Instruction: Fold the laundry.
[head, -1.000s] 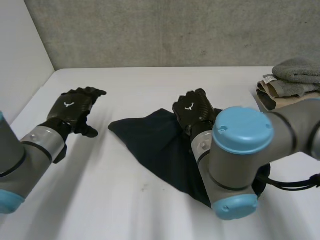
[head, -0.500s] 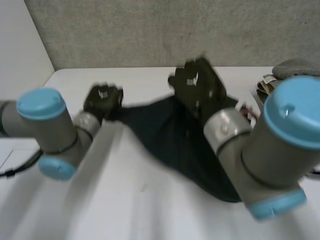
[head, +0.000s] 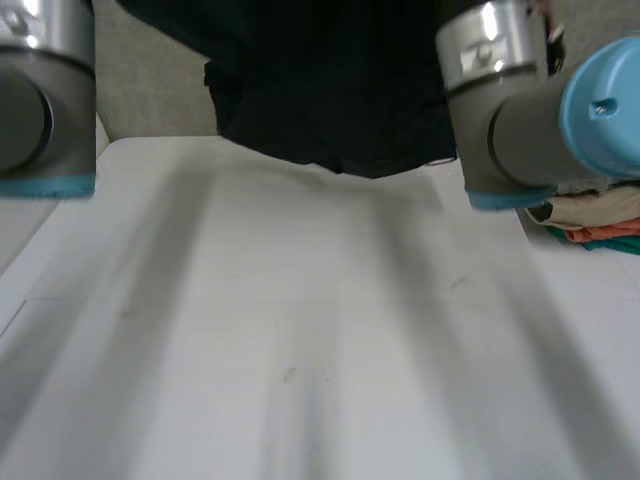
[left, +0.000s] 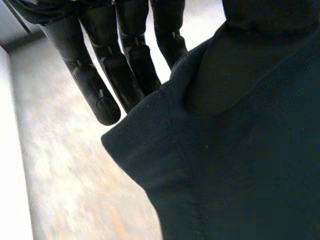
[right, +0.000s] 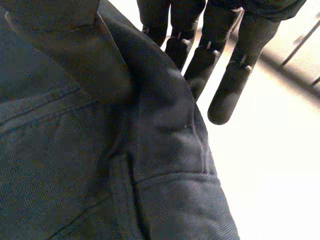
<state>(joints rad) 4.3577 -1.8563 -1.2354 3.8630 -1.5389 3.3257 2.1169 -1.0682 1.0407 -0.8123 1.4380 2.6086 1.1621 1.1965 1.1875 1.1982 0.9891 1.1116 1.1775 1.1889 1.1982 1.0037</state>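
Lifted off the table (head: 300, 350) since a moment ago, the dark garment (head: 330, 100) now hangs above its far edge. The left hand (left: 122, 65) pinches a garment edge between thumb and straight fingers. The right hand (right: 235, 75) pinches a seamed edge likewise. Folded cloths (head: 590, 215) lie on the table's right side.

The dark navy garment (head: 330, 90) is no longer lying on the desk (head: 300, 330). It is now hanging in the air at 12 o'clock in the head view, its lower edge drooping above the desk's far side. The left arm (head: 45, 100), low at 8 o'clock a second ago, is now reaching up at 10 o'clock, and the right arm (head: 540, 110) at 2 o'clock. The left hand (left: 95, 85), earlier empty and apart from the cloth, is now pinching it between thumb and straight fingers. The right hand (right: 230, 85), already closed on the cloth earlier, is pinching it likewise.
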